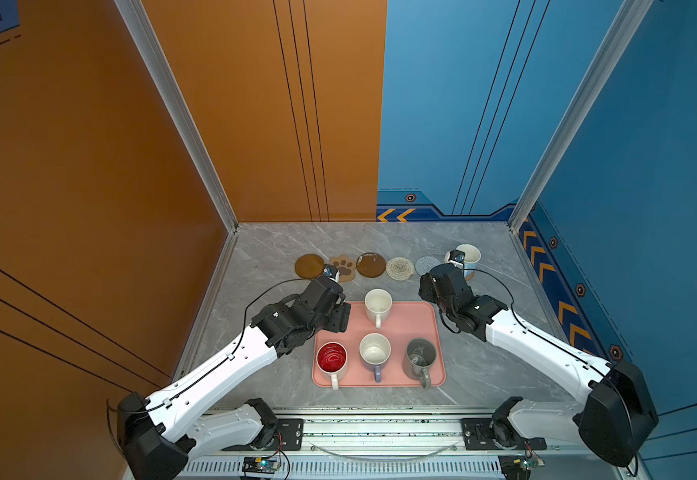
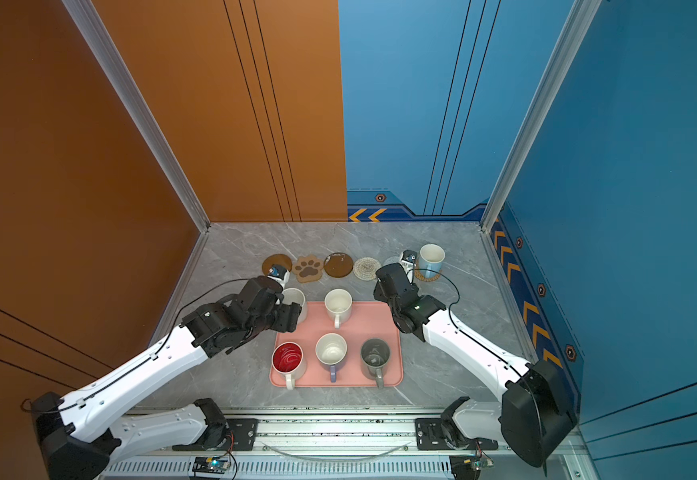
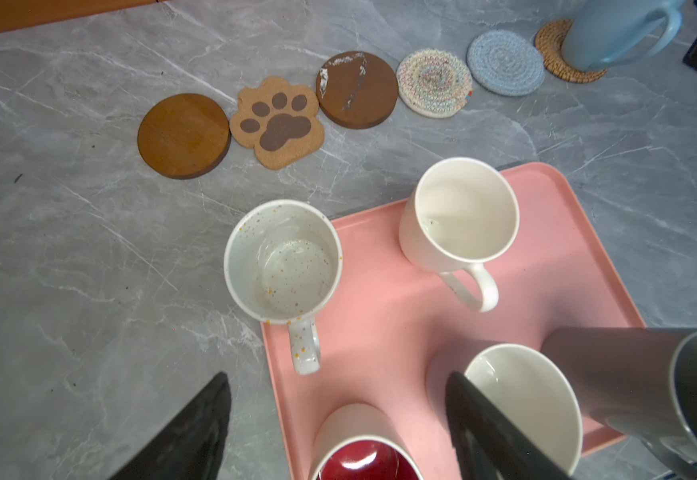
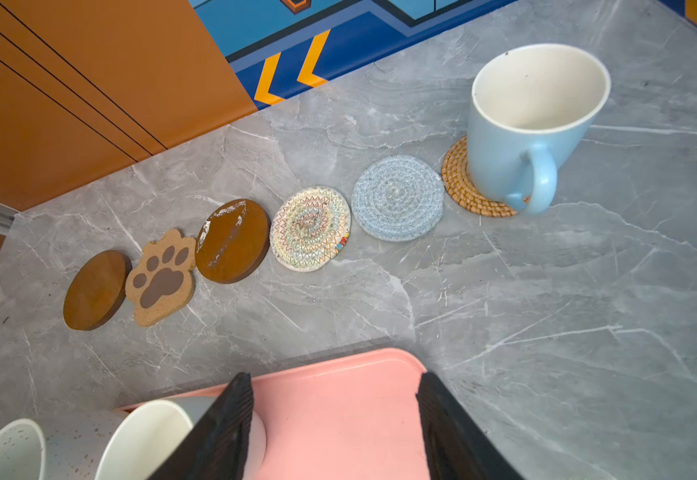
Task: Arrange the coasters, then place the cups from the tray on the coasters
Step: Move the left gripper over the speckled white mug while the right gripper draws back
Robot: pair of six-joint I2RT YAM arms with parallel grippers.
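Six coasters lie in a back row: brown disc, paw print, brown disc, cream woven, blue-grey woven and rattan. A light blue cup stands on the rattan one. The pink tray holds a speckled white cup at its far left corner, a white cup, a red-inside cup, a lavender cup and a grey cup. My left gripper hangs open just in front of and above the speckled cup's handle. My right gripper is open and empty over the tray's far right corner.
An orange wall stands at the left and back, a blue wall at the right. Bare grey marble tabletop lies between tray and right wall. The arm bases sit on a metal rail along the front edge.
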